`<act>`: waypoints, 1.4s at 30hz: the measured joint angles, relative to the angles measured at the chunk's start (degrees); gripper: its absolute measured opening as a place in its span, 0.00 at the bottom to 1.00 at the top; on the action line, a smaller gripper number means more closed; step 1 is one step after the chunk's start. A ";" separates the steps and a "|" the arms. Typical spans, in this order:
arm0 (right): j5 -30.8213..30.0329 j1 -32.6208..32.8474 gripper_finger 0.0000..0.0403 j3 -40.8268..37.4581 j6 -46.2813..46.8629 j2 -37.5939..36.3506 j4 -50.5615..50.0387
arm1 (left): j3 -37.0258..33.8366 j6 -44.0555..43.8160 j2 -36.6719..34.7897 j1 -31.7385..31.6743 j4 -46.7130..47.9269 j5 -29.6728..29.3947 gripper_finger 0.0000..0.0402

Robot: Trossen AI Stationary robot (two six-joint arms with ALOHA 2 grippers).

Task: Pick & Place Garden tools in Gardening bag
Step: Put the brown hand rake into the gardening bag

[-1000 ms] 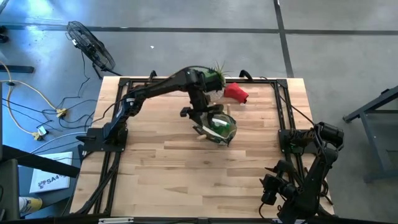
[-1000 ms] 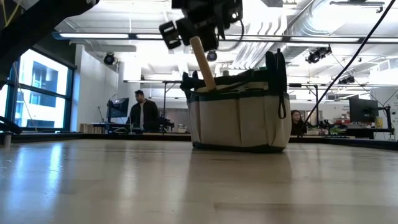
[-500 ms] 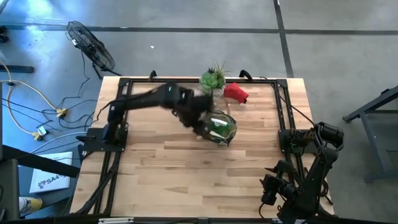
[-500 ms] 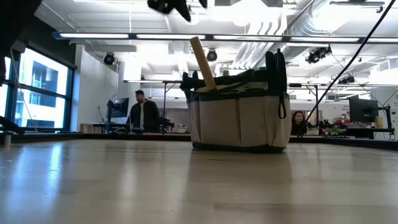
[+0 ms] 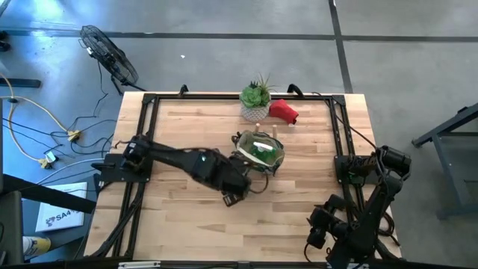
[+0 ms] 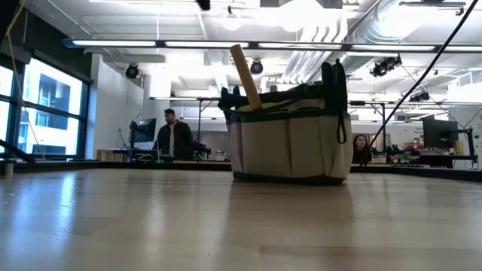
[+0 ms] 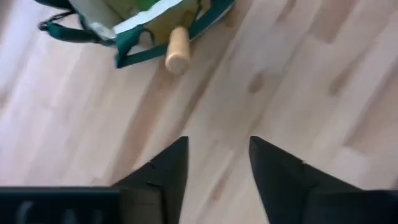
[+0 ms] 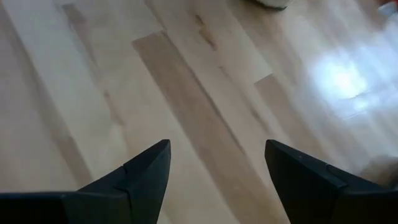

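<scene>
The tan gardening bag [image 5: 260,149] with a dark green rim stands upright mid-table and also shows in the low view [image 6: 290,139]. Green and pale items lie inside it. A wooden-handled tool [image 6: 245,75] sticks out of it, leaning on the rim, and its handle end shows in the left wrist view [image 7: 177,53]. The red soft item [image 5: 284,112] lies on the table near the far edge. My left gripper [image 5: 230,196] is open and empty over bare table, nearer than the bag [image 7: 217,143]. My right gripper [image 5: 317,237] is open and empty at the near right [image 8: 217,146].
A green spiky plant in a white pot [image 5: 255,99] stands at the far edge, just behind the bag and left of the red item. A black frame [image 5: 149,101] runs round the table. People stand in the room beyond [image 6: 173,139].
My left gripper has left the wooden handle at the bag, risen out of the low view, and swung toward the table's near edge and a little left. The wooden-handled tool has stayed leaning in the bag, which has not moved.
</scene>
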State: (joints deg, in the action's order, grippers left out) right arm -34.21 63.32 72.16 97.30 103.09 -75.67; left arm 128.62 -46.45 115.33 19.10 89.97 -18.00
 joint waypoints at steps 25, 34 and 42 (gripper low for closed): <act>1.39 -0.06 0.63 0.00 -0.03 0.00 8.77 | -17.03 9.68 0.10 -7.31 -19.58 -4.62 0.00; 1.37 -0.08 0.63 0.00 -0.07 0.00 9.25 | -17.04 13.60 1.86 -13.87 -19.28 2.02 0.00; 1.35 0.03 0.63 0.00 -0.20 0.00 9.56 | -16.82 16.12 3.83 -15.37 -21.06 4.81 0.00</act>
State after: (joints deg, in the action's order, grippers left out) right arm -32.86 63.35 72.16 97.10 103.09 -66.11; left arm 111.80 -30.33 119.17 3.73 68.91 -13.20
